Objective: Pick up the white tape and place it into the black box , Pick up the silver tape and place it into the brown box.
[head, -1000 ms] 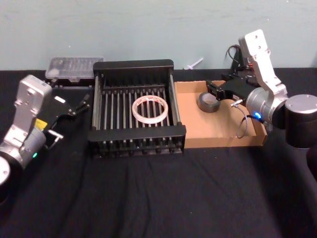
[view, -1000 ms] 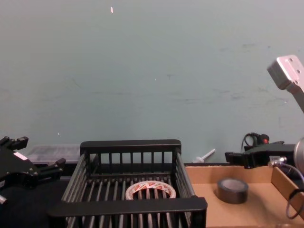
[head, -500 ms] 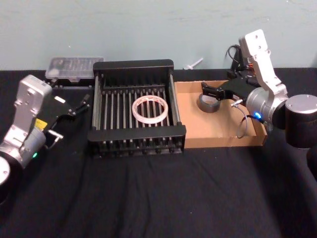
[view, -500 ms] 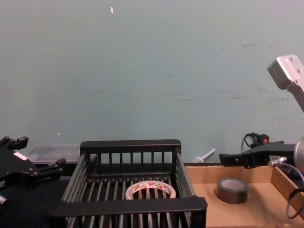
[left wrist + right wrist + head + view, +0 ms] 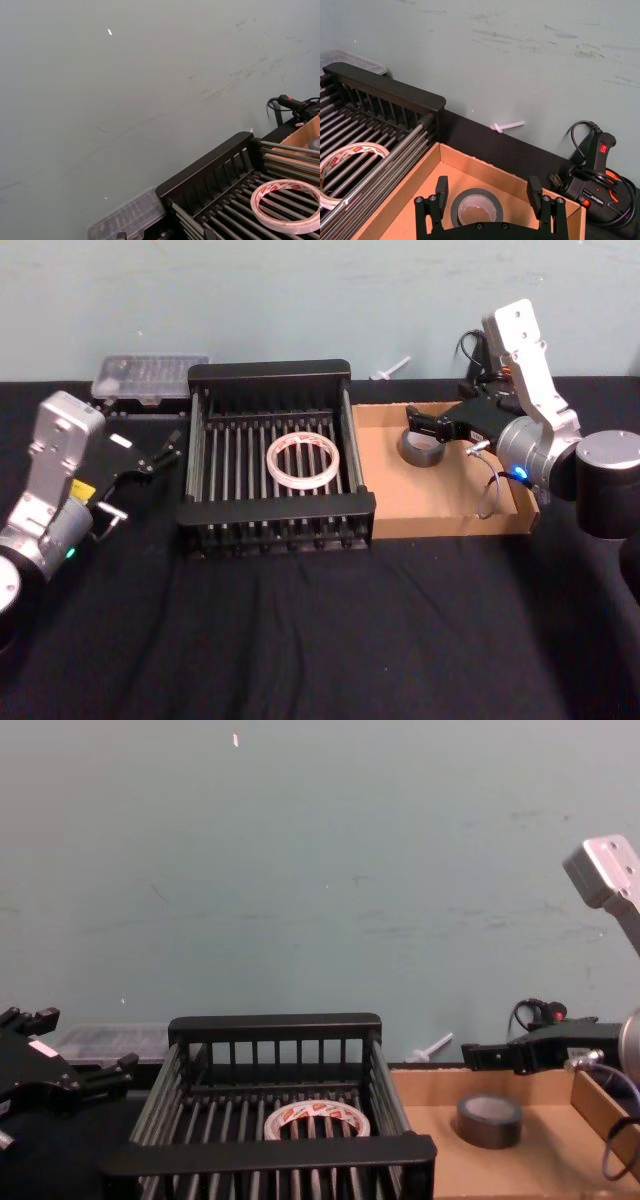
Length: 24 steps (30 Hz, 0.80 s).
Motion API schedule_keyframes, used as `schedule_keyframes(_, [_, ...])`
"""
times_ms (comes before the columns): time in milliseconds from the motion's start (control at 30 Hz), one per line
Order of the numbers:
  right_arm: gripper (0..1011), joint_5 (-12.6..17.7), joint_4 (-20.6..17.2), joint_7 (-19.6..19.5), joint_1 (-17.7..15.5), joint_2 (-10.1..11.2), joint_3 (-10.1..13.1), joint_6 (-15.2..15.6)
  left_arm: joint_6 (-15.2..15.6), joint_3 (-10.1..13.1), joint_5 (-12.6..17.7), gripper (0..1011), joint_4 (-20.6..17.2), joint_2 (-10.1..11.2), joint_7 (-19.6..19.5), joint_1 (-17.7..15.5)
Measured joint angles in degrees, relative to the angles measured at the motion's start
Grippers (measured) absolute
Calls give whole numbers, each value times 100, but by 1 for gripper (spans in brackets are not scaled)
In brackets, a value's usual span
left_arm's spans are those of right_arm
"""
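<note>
The right gripper [image 5: 489, 194] hangs spread above the one silver tape [image 5: 475, 208], lying near the brown box's [image 5: 450, 515] far-left corner. One white tape [image 5: 303, 461] lies mid-floor in the black box [image 5: 275, 512]. The left gripper [image 5: 160, 452] waits spread beside that box's left rim.

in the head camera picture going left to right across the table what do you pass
Left hand → black box with the white tape lying in it → brown box, holding the silver tape with the open right hand just above it.
</note>
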Motion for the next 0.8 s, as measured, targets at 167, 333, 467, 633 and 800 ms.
schedule_keyframes(167, [1002,-17,-99,28,-103,7,80,-155,0,0,0,1001,0,0,0,0])
schedule_keyframes(333, [1002,-21,-396,-7,-331,45,188,-341,0,0,0,1001,0,0,0,0])
schedule_keyframes(467, [1003,-55,-754,-94,-628,97,287,-605,0,0,0,1001,0,0,0,0])
schedule_keyframes(633, [1003,-134,-1246,-239,-1102,167,430,-1055,0,0,0,1001,0,0,0,0])
schedule_keyframes(800, [1002,-224,-1518,-392,-1442,161,556,-1397,0,0,0,1001,0,0,0,0])
